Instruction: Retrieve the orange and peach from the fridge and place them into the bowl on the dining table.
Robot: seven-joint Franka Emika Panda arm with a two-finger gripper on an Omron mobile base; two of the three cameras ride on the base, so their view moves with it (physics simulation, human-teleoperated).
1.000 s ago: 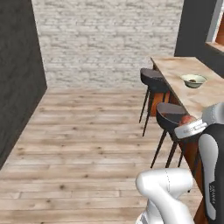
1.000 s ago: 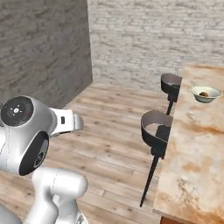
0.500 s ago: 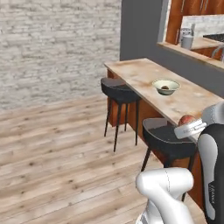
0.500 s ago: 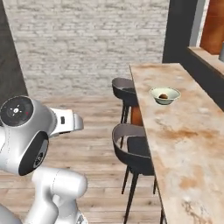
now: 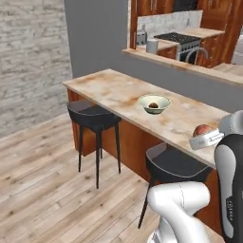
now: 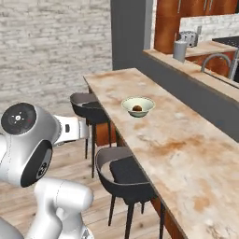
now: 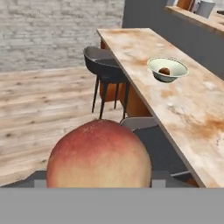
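My gripper is shut on the peach, a reddish-pink ball with yellow patches, held up beside the near end of the dining table. In the hand view the peach looms large at the bottom and covers the fingertips. Farther along the marbled dining table stands the pale bowl. The orange lies inside it. The fridge is out of view.
Two dark bar stools stand along the table's near side, above a wooden floor. Behind the table rises a higher grey-fronted ledge with a kettle beyond it. A brick wall closes the left.
The whole picture has swung as the base turns and drives; the table and bowl now sit nearer and more central. The peach stays in the gripper.
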